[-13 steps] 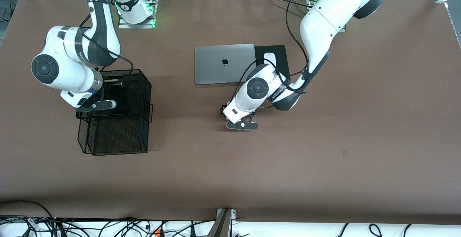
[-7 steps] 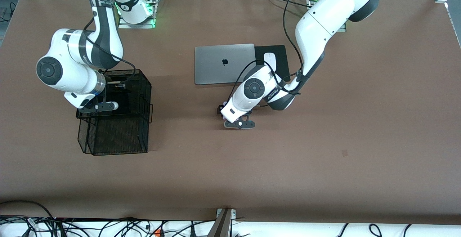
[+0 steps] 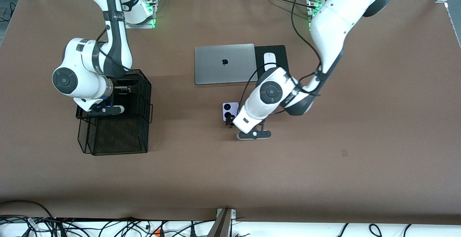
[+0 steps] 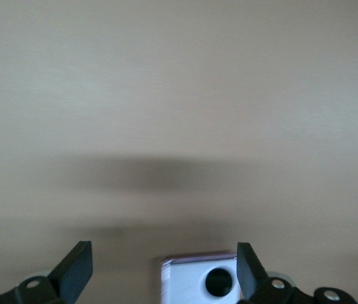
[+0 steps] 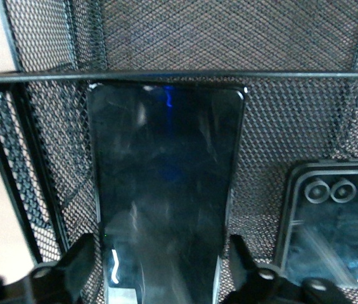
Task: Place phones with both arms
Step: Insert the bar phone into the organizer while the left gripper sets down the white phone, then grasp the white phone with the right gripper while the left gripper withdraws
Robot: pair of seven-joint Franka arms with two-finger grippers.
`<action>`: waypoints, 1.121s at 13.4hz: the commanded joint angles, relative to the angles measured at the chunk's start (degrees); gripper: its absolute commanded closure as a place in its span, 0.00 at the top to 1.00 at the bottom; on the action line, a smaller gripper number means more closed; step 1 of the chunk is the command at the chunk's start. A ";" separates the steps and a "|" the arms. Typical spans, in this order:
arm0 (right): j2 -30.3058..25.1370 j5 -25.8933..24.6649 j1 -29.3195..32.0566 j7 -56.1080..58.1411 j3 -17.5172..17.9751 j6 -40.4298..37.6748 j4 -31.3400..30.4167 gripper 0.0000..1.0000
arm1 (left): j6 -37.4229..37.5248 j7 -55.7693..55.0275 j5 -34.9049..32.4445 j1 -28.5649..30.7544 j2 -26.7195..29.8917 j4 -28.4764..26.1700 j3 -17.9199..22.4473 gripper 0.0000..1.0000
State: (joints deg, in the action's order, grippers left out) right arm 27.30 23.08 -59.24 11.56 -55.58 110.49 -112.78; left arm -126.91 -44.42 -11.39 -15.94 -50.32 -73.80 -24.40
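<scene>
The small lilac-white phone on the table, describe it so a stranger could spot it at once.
Find the closed silver laptop mid-table. Nearer the front camera lies the small squarish lilac-white phone, flat on the brown table, beside the open left gripper. Two black circles mark it.

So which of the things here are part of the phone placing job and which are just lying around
Job:
lilac-white phone
long black phone
small black phone
wire mesh basket
left end effector
right end effector

Lying about:
silver laptop
white mouse
black mouse pad
</scene>
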 commanded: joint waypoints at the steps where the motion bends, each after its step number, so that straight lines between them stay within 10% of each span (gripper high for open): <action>1: 0.12 1.35 0.79 -0.05 -0.32 -4.82 4.39 1.00 | 9.20 2.83 -1.36 2.05 5.22 -1.17 0.23 1.00; 8: 0.21 0.56 1.15 -10.22 0.21 -17.50 22.94 1.00 | 28.37 28.74 -3.89 13.90 15.94 -1.17 0.58 1.00; 15: 6.43 0.91 0.88 -44.83 19.60 -9.17 34.45 1.00 | 34.18 46.77 -4.34 21.48 28.94 -2.13 0.76 1.00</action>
State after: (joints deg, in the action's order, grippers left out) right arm 29.61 23.23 -59.12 -26.39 -39.52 99.36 -83.31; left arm -93.52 -1.33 -15.22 5.05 -26.56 -73.46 -23.55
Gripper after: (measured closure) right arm 0.000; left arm 0.000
